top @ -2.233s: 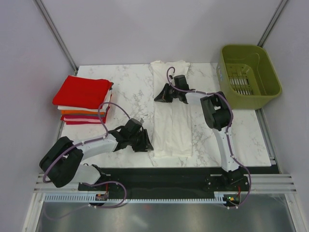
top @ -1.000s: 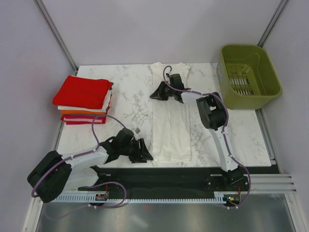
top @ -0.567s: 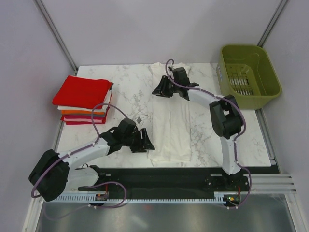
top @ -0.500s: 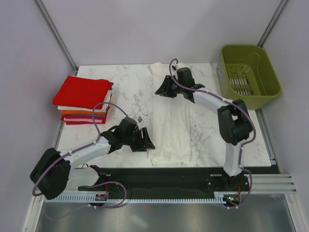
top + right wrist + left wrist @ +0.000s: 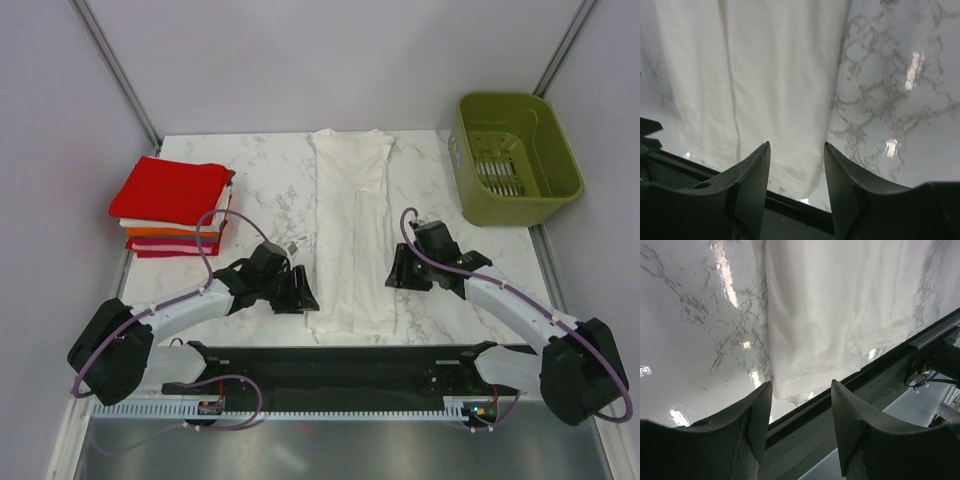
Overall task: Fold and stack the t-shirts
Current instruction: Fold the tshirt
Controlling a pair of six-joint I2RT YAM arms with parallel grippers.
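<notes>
- Between parted left gripper (image 5: 801, 390) fingers (image 5: 760, 415), framing near hem corner of white t-shirt (image 5: 840, 315), gripping nothing.
- Over opposite hem corner, hovering with right gripper (image 5: 796, 150) jaws apart, empty.
- Lying lengthwise mid-table (image 5: 260, 190), sides folded in; next, likely pinching both corners, carrying hem to collar.

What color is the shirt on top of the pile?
The top shirt is red, clearest in the top external view.
</notes>
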